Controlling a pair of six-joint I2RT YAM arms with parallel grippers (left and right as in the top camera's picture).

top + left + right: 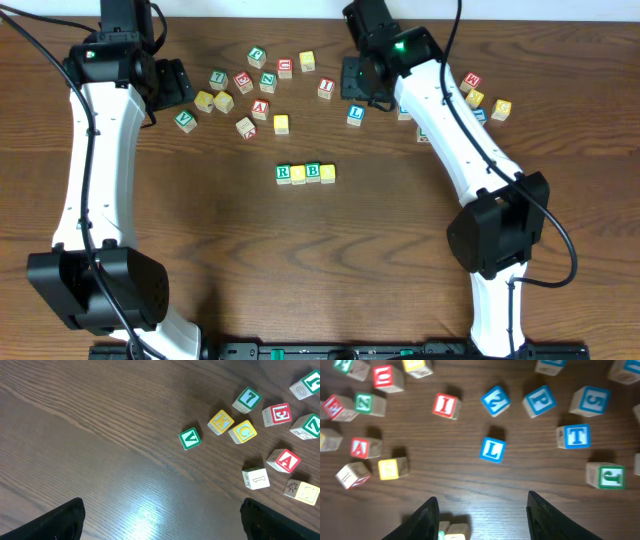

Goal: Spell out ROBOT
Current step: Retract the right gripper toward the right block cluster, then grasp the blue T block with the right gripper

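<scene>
ROBOT row (305, 173) sits at the middle of the table (200, 250), 4 cubes side by side and touching. From the left they are the green R cube (283, 173), a yellow cube (298, 174), the green B cube (313, 172), then a 2nd yellow cube (328, 173) at the right end. The blue T cube (576, 436) lies well apart from the row in the loose scatter at the far side, letter up, just right of a blue L cube (492, 450) and near a blue P cube (540, 401). The right gripper (482, 517) hangs over that scatter, its 2 fingers partly spread and holding nothing — bare wood shows in the gap. The left gripper (160, 522) hovers near a green V cube (190, 438) and a red A cube (285, 460), fingers spread wide — empty.
</scene>
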